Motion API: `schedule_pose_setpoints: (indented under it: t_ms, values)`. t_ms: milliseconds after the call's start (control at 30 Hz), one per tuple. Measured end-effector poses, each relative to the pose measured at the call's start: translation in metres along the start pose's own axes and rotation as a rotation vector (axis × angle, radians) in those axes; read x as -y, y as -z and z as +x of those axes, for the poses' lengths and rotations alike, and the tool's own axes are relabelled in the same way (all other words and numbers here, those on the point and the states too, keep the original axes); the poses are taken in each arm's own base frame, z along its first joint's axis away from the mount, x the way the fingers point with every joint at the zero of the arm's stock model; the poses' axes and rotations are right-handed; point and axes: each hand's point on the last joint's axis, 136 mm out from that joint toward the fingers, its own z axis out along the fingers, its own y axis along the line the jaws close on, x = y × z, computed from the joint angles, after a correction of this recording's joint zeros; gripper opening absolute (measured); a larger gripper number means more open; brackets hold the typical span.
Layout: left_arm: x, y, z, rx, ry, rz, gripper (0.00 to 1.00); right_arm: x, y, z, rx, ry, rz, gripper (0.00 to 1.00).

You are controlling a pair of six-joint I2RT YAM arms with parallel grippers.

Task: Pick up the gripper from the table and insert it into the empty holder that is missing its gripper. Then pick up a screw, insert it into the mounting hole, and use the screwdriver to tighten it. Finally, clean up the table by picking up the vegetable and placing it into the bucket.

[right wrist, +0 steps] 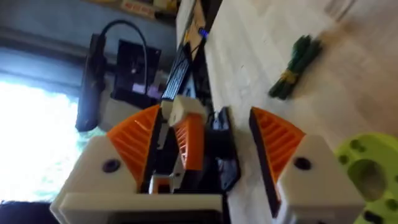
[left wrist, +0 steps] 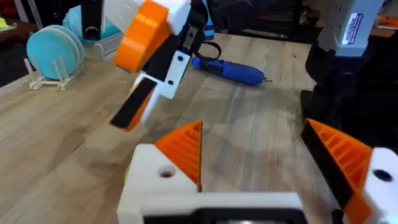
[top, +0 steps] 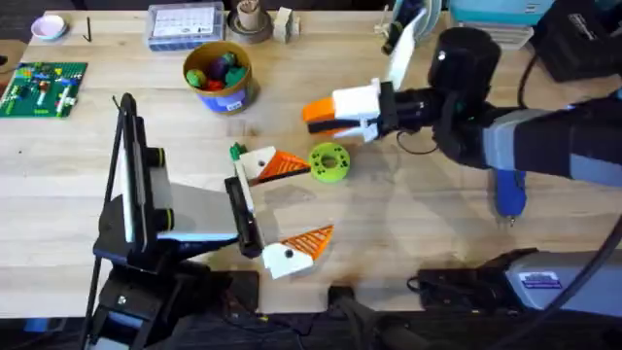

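At the near edge of the table (top: pixel 58 185), the left arm lies low over its base, forearm pointing toward the middle, its left gripper (top: pixel 282 206) held well above the wood with its fingers spread wide and nothing between them. One orange-tipped finger (top: pixel 303 243) sits close to the near edge; the other reaches up beside the green disc (top: pixel 328 161). Bare wood stretches to the left of this arm, and another open patch lies between the disc and the screwdriver (top: pixel 509 191), which lies on the right side under the right forearm.

Next to the left gripper's far finger, the small green vegetable (top: pixel 235 151) lies on the table, apart from the disc.

Beyond them, the right arm reaches in from the right, raised and turned sideways, so the right gripper (top: pixel 335 112) hangs above the table past the disc. In the right wrist view its fingers stand apart, with nothing held between them; the left gripper shows in the gap, farther off.

Farther back, left of centre, stands the bucket (top: pixel 236 94), with clear wood around it. Small boxes line the far edge.
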Motion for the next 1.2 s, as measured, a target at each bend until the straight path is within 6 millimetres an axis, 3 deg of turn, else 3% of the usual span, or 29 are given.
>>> schedule_pose_setpoints:
  t_ms: [400,567,700,833,1033,1100,1200]
  values:
    - [0.000,0.000,0.000,0.000,0.000,0.001,0.992,0.044,0.096,-0.094,0.382,0.151,0.285,0.847]
    - [0.000,0.000,0.000,0.000,0.000,0.002,0.993,0.069,0.138,-0.111,0.453,0.087,0.508,0.849]
    - [0.001,0.000,0.000,0.000,0.000,0.004,0.992,0.062,0.159,-0.121,0.454,0.121,0.649,0.850]
    - [0.001,0.000,0.000,0.000,0.000,0.005,0.993,0.036,0.182,-0.116,0.404,0.166,0.846,0.850]
    - [0.001,0.000,0.000,0.000,0.000,0.008,0.993,-0.005,0.216,-0.089,0.316,0.219,1.102,0.851]
    - [0.001,0.000,0.000,0.000,0.000,0.008,0.993,-0.014,0.218,-0.077,0.277,0.236,1.134,0.850]
    - [0.002,0.000,0.000,0.000,0.000,0.010,0.993,-0.020,0.206,-0.052,0.172,0.245,1.127,0.851]
